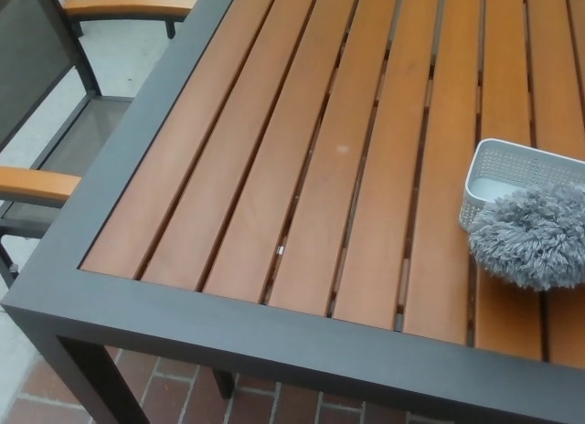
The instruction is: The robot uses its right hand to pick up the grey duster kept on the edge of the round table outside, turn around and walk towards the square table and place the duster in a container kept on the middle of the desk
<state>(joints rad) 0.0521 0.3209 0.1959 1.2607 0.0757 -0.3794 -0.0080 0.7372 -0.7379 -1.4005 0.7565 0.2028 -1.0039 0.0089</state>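
Grey duster [533, 238] seen over front edge of white basket [501, 179] on surface [274, 214]. No hand seen, so grip cannot be told. Risk: duster dropped outside basket, basket tipped.

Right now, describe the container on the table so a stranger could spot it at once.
Start at the slatted wooden table with its dark frame and follow the slats to the picture's right edge. There sits a small white container with perforated walls, cut off by the frame. A fluffy grey duster overlaps its near side; the container is the only white, hard-sided thing on the table.
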